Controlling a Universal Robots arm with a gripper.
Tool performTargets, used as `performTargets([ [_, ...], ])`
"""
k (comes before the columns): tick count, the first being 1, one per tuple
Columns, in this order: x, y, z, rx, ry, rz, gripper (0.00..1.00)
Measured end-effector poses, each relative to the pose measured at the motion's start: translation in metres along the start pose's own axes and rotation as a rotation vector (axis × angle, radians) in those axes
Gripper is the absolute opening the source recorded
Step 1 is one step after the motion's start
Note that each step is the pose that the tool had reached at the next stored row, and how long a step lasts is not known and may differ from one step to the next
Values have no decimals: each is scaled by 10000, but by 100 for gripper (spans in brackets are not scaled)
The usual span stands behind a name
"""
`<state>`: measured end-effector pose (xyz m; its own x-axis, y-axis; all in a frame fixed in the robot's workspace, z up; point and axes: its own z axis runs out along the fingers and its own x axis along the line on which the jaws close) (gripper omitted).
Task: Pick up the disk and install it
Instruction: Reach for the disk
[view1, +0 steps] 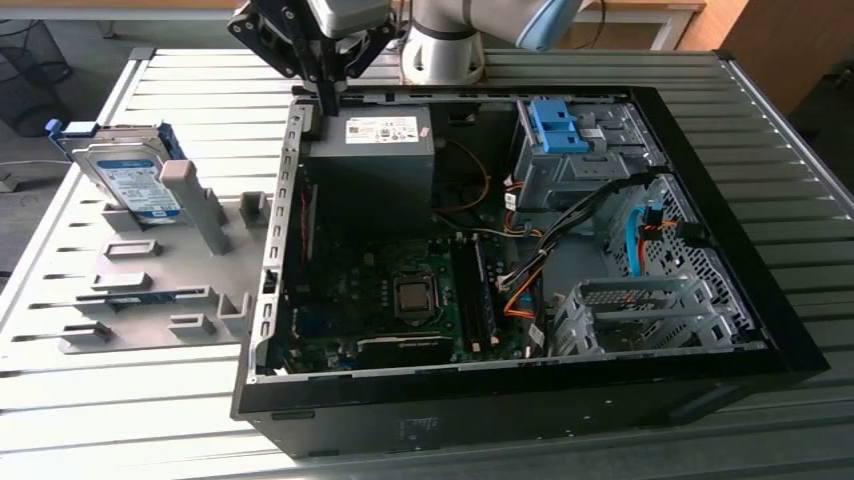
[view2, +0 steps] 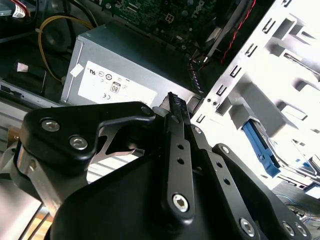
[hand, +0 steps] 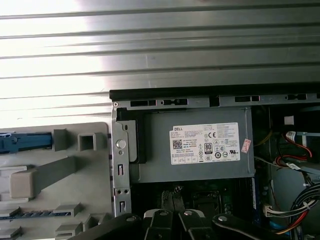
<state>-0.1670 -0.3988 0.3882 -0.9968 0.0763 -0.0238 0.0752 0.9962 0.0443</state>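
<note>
gripper closed and empty over the case corner, disk still on the fixture plate

the gripper (view1: 324, 98) hangs over the far corner of the open computer case (view1: 534, 405), on the exterior view's left side of it, just above the case wall and beside the grey power supply (view1: 371, 160). its two fingers are pressed together with nothing between them; in the second wrist view the gripper (view2: 173, 100) shows the same closed tips in front of the power supply (view2: 125, 60).

the disk (view1: 131, 185) is well apart from the gripper. it stands tilted on its edge in a slot of the grey fixture plate (view1: 147, 290), at the plate's far corner, near the tabletop (view1: 107, 420) edge on the exterior view's left. its white-and-blue label faces the camera and the blue bracket runs along its upper edge.

the case lies on its side in the middle of the slatted metal tabletop, with the fixture plate touching its wall. inside, the motherboard (view1: 387, 290) is in the open, and a bare blue bracket (view1: 554, 125) sits in the drive cage at the far side.

the first wrist view looks down on the power supply (hand: 200, 170), the fixture plate (hand: 95, 200) and the tabletop (hand: 150, 50).
</note>
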Motion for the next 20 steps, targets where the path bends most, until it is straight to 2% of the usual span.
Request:
performTargets([
  [7, 40, -3, 1, 0, 1, 0, 11],
  [20, 73, -6, 6, 1, 1, 0, 11],
])
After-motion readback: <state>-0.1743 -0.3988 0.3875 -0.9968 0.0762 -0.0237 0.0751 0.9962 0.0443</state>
